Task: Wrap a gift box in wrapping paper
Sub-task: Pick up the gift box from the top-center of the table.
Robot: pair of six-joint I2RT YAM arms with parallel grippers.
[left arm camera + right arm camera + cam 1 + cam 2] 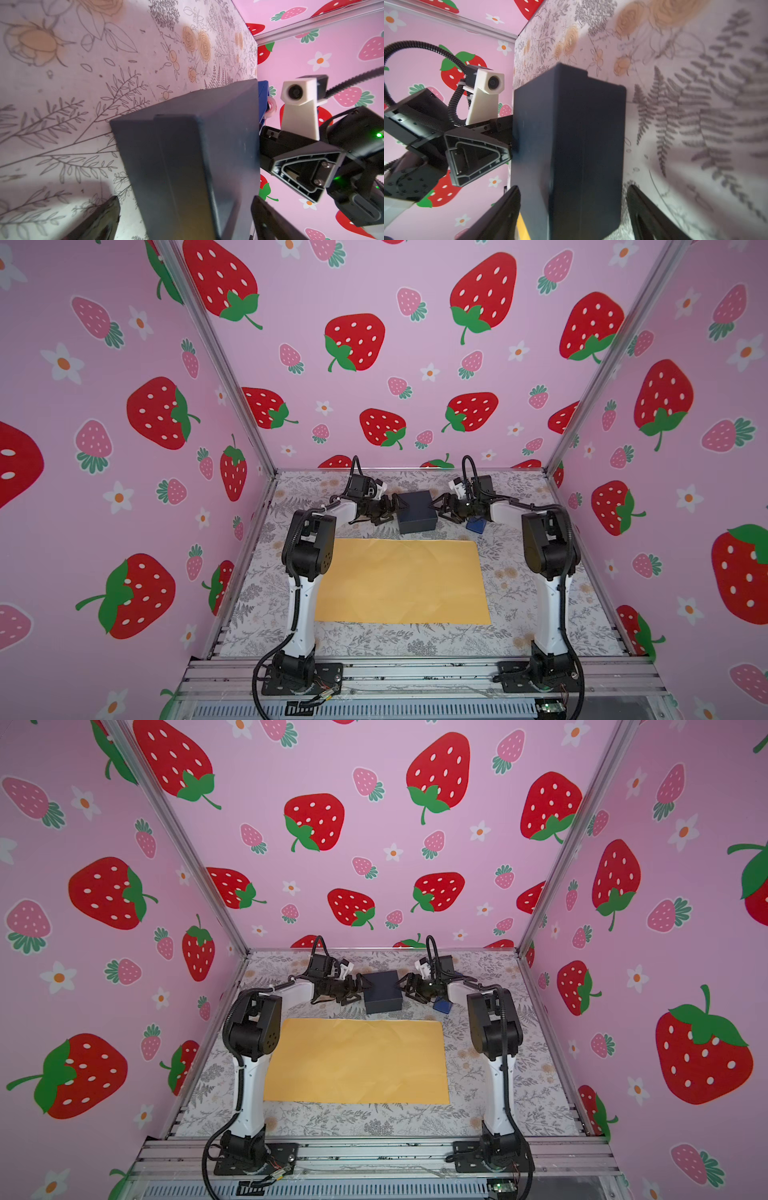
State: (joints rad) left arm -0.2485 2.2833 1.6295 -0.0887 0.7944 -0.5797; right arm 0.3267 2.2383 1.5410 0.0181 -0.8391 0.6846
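Nearest me, the paper lies flat on the worktop between the two arms, dull yellow side up. Just past its far edge stands the box, dark and plain, resting on the floral cover. The left end effector meets it from one side with its jaws spread wide. In the left wrist view its fingers bracket the box, with a gap showing. The right end effector faces the box from the other side, jaws also apart. Its fingers straddle the box, with daylight on one side. A blue tape dispenser sits near the box, under the right arm.
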